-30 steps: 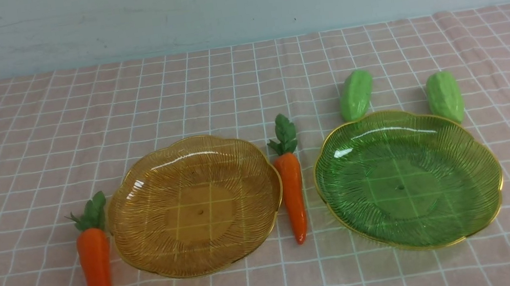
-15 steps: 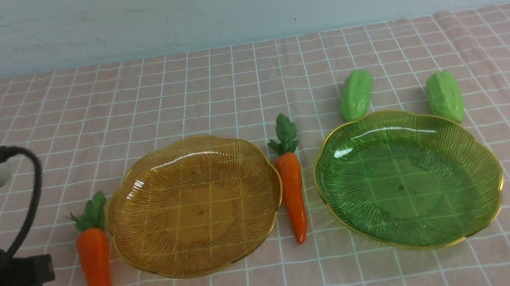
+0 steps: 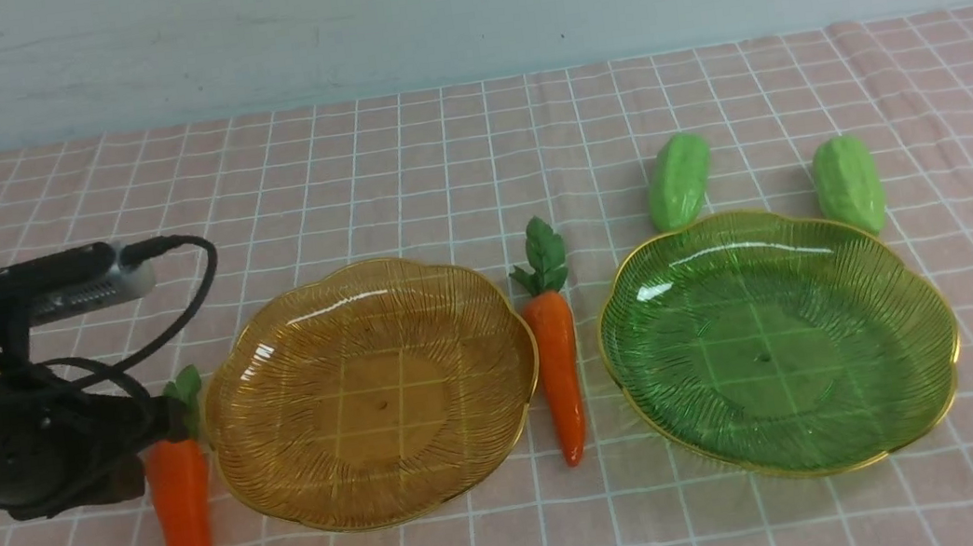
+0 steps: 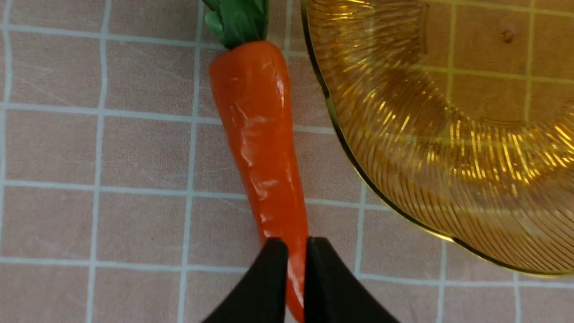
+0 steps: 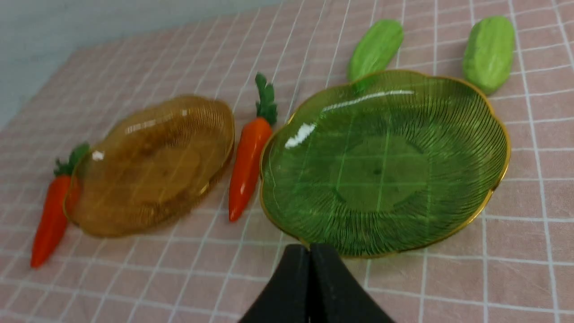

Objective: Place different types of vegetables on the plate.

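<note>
An orange carrot (image 3: 183,520) with a green top lies left of the amber plate (image 3: 232,410). A second carrot (image 3: 561,376) lies between the amber plate and the green plate (image 3: 926,290). Two light-green ridged vegetables (image 3: 679,180) (image 3: 849,186) lie just behind the green plate. My left gripper (image 3: 152,430) hovers over the left carrot's lower half. In the left wrist view the gripper (image 4: 296,244) is nearly closed and empty above the carrot (image 4: 260,134). My right gripper (image 5: 309,249) is shut and empty, near the green plate's front rim (image 5: 497,179); it is outside the front view.
A pink checked cloth (image 3: 434,158) covers the table up to a pale wall at the back. Both plates are empty. A black cable (image 3: 198,292) loops from the left arm's wrist camera toward the amber plate.
My left arm has come in from the left edge and moved right, now over the left carrot's lower half. The vegetables and plates have not moved.
</note>
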Robot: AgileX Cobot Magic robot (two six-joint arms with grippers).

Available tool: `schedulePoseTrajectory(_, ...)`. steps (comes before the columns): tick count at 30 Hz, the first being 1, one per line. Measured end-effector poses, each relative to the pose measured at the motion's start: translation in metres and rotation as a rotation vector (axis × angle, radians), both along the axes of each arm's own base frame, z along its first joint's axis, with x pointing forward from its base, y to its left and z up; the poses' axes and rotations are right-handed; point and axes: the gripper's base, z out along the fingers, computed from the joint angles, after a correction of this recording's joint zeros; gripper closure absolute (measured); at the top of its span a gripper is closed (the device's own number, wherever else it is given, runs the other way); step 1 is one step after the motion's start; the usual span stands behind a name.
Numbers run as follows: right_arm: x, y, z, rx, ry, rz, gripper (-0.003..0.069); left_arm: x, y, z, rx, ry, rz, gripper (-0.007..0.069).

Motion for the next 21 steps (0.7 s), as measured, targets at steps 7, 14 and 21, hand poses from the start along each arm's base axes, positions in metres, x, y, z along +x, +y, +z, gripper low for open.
schedulePoseTrajectory(7, 0.012, 0.004, 0.016, -0.038, 0.049, 0.070, 0.0676, 0.030, 0.002, -0.050, 0.034, 0.072, -0.002, 0.0291)
schedulePoseTrajectory(14, 0.013, 0.004, 0.016, -0.039, 0.049, 0.073, 0.0676, 0.040, 0.002, -0.083, 0.039, 0.157, 0.000, 0.0119)
schedulePoseTrajectory(21, 0.014, 0.004, 0.018, -0.044, 0.040, 0.069, 0.0676, 0.043, 0.002, -0.097, 0.045, 0.204, -0.003, 0.0294)
